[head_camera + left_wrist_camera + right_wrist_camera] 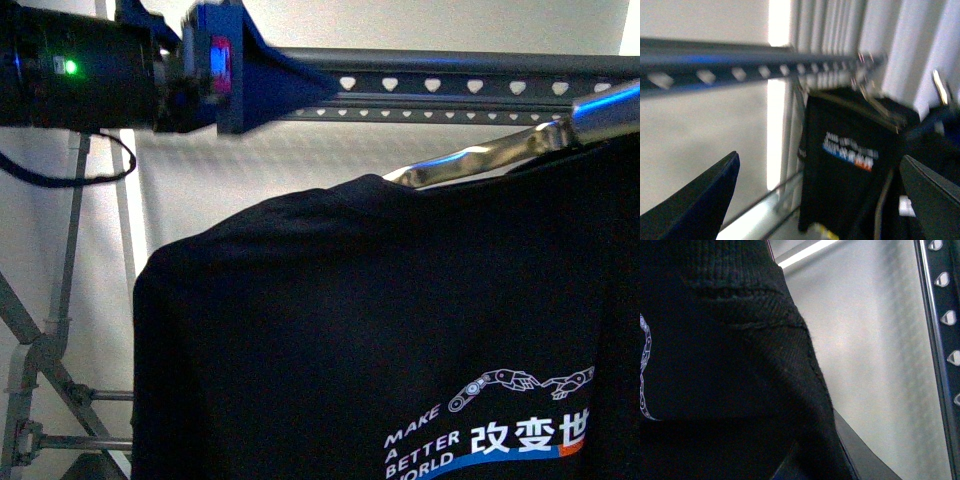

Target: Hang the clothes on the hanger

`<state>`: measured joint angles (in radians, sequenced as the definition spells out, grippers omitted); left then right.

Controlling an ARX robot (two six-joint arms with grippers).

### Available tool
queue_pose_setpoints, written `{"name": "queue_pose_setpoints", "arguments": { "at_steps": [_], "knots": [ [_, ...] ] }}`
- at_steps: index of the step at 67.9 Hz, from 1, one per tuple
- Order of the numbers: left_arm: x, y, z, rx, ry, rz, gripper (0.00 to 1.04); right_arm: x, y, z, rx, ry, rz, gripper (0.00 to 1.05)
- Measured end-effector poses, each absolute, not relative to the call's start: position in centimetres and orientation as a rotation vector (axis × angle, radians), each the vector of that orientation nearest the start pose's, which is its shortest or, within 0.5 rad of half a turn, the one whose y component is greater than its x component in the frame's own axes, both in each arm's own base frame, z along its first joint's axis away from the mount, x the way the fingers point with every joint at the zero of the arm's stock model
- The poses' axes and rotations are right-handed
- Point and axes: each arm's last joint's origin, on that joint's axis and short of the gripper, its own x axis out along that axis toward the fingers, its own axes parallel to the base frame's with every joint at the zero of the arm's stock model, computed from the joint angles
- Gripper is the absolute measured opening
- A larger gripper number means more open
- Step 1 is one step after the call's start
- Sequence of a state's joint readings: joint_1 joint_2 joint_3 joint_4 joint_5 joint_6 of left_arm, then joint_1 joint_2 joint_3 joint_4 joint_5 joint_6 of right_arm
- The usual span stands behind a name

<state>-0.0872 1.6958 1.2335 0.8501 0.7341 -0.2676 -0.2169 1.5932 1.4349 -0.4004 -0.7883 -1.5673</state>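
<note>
We count one T-shirt [380, 330], black, hanging just below top rail of one rack [470, 72], collar over shiny metal bar [480, 158]. We see left gripper [818, 157] with two fingers [700, 200] spread wide and nothing between them; shirt lies beyond them, well apart. Near right gripper we see only black fabric close against its camera; we cannot tell how its fingers stand or what they hold. We read "MAKE A BETTER WORLD", then 改变世 cut by frame edge; robot-arm drawing above, blue-orange stripe below. Rail shows two rows of heart holes.
</note>
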Motion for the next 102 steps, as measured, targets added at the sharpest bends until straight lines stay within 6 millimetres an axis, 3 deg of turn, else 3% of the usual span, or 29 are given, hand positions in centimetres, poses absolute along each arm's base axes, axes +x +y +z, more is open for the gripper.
{"name": "queue_pose_setpoints", "arguments": {
  "at_steps": [9, 15, 23, 28, 32, 41, 50, 57, 62, 71, 81, 102],
  "knots": [
    [38.7, -1.1, 38.0, -0.305, -0.332, -0.608, 0.98, 34.4, -6.7, 33.5, -1.198, 0.004, 0.785, 0.04],
    [39.2, 1.0, 38.8, -0.322, -0.312, -0.410, 0.98, 34.3, -7.5, 33.6, -1.181, 0.023, 0.764, 0.04],
    [39.7, 2.2, 38.0, -0.266, -0.241, -0.182, 0.98, 34.5, -8.2, 33.8, -1.142, 0.044, 0.691, 0.04],
    [39.5, 2.5, 37.1, -0.232, -0.163, -0.067, 0.94, 34.4, -8.7, 34.0, -1.002, 0.122, 0.652, 0.04],
    [37.2, 2.4, 35.5, -0.133, -0.030, -0.003, 0.80, 33.9, -9.3, 33.7, -0.860, 0.220, 0.637, 0.04],
    [31.9, 1.7, 32.9, -0.040, -0.051, 0.002, 0.55, 32.6, -10.2, 32.7, -0.658, 0.448, 0.596, 0.03],
    [29.0, 1.3, 30.0, -0.018, -0.046, -0.003, 0.36, 31.7, -10.5, 33.0, -0.534, 0.495, 0.574, 0.03],
    [26.8, 0.4, 26.4, -0.014, 0.002, 0.015, 0.16, 30.5, -10.5, 34.3, -0.402, 0.483, 0.549, 0.03],
    [25.4, 0.1, 25.0, -0.009, 0.014, 0.001, 0.04, 30.0, -10.7, 35.3, -0.322, 0.479, 0.521, 0.03],
    [22.7, 0.0, 23.2, -0.006, -0.002, -0.002, 0.04, 29.6, -11.0, 37.9, -0.129, 0.486, 0.467, 0.03],
    [20.9, 0.0, 21.6, -0.004, 0.009, -0.001, 0.04, 29.5, -10.9, 39.2, 0.073, 0.490, 0.450, 0.03],
    [17.2, 0.0, 19.3, -0.003, 0.004, -0.001, 0.04, 31.7, -9.1, 39.0, 0.428, 0.514, 0.425, 0.03]
  ]
}}
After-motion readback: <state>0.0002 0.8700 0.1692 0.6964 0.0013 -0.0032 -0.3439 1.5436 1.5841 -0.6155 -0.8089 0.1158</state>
